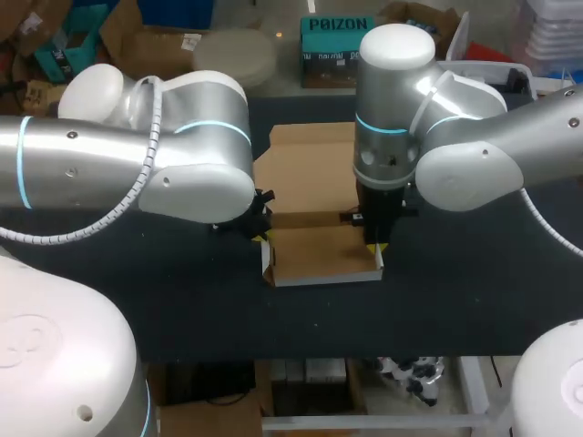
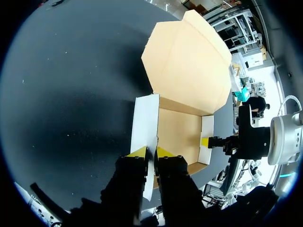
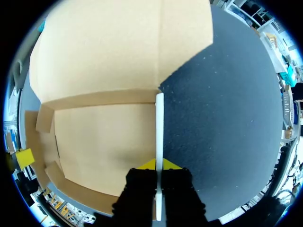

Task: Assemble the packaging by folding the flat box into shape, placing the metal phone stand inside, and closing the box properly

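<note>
**Dark bench, box gripped by both side walls**

Dark bench under everything, with a brown box between the two hands, folded up into an open tray. Left hand clamped on left wall: one yellow fingertip against each face, wall upright between them. Right hand clamped the same way on right wall, seen edge-on from that wrist, white outside and inside. Floor of the tray flat on the bench, just beside each hand on its inner side. Beyond both hands, lid open and lying flat on the bench, joined to the tray's far wall along a crease. From the left wrist, right hand's yellow tip in sight across the floor, at the opposite wall. From the right wrist, left hand's tip likewise across the tray. Front wall running from one hand towards the other, nearer the wrists than the floor.
</note>
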`<state>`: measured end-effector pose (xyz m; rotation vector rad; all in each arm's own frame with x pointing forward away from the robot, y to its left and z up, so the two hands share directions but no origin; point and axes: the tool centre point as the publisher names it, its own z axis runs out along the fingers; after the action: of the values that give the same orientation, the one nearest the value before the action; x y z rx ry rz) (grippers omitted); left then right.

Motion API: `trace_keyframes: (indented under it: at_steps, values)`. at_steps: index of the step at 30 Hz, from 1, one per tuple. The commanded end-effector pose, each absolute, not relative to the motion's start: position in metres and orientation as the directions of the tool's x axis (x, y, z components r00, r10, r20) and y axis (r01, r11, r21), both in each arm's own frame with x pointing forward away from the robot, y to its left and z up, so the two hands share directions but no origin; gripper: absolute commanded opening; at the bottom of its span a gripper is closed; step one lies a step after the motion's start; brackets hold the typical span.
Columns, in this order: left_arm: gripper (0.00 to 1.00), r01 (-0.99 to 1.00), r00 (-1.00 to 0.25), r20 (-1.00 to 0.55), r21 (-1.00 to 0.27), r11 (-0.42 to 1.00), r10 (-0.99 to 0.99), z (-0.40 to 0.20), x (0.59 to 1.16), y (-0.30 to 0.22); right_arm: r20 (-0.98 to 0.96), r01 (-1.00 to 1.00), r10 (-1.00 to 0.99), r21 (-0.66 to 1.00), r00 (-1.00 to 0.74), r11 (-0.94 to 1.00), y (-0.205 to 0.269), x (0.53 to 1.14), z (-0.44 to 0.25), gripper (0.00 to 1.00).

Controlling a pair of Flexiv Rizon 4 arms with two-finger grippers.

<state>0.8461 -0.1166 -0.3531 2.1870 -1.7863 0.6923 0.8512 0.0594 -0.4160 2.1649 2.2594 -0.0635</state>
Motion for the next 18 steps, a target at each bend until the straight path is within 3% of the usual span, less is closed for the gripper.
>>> trace_keyframes:
  at_steps: [1, 15, 18]
  values:
    - [0.13, -0.957, 0.163, 0.418, -0.153, -0.246, -0.894, -0.357, 0.844, -0.126, -0.041, 0.999, 0.998, -0.025, -0.043, 0.042, 0.063, 0.851, -0.415, 0.00]
    - [0.34, -0.958, 0.131, 0.437, -0.176, -0.227, -0.890, -0.342, 0.835, -0.118, -0.041, 0.999, 0.998, -0.025, -0.043, 0.042, 0.063, 0.851, -0.415, 0.00]
    - [0.35, -0.955, 0.125, 0.454, -0.185, -0.231, -0.882, -0.336, 0.830, -0.110, -0.041, 0.999, 0.998, -0.025, -0.043, 0.042, 0.063, 0.851, -0.415, 0.00]
